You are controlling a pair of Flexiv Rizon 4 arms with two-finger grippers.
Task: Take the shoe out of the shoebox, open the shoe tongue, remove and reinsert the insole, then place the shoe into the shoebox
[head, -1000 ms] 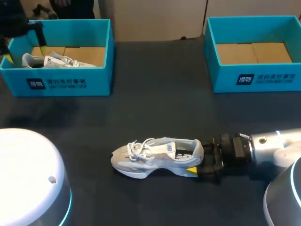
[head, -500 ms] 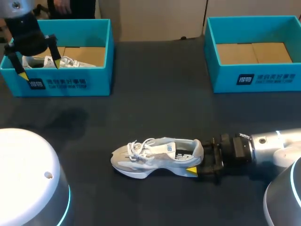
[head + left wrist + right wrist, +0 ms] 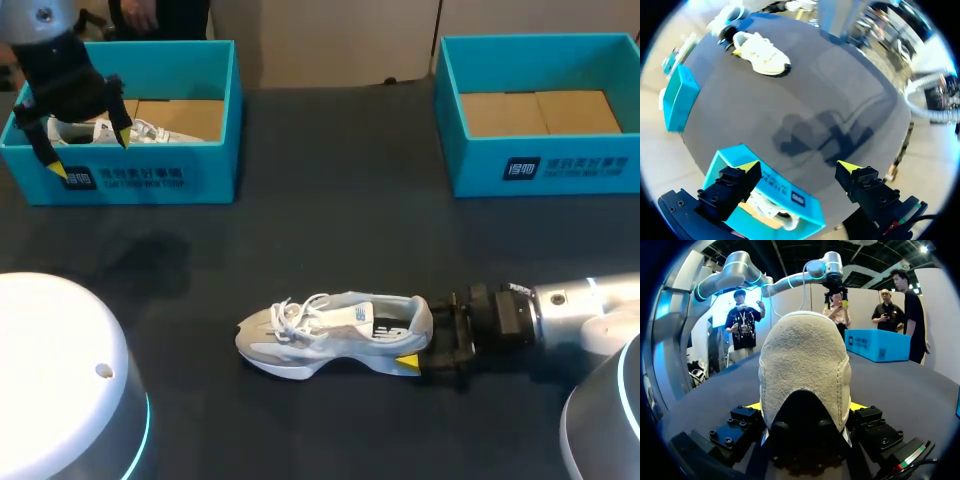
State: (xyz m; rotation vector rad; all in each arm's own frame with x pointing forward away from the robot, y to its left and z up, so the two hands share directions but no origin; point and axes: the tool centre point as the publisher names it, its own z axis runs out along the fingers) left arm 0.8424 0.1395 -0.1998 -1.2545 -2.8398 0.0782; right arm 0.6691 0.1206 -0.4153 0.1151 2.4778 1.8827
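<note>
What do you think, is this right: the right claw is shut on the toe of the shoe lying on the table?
The toe is wrong: the right claw is shut on the heel of the shoe lying on the table; the toe points away from it. The head view shows it.

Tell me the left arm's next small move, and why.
Probably lower the left claw into the left shoebox, onto the shoe lying there: the right claw clamps the heel of the shoe on the table, while the left claw hangs open above the left shoebox.
</note>
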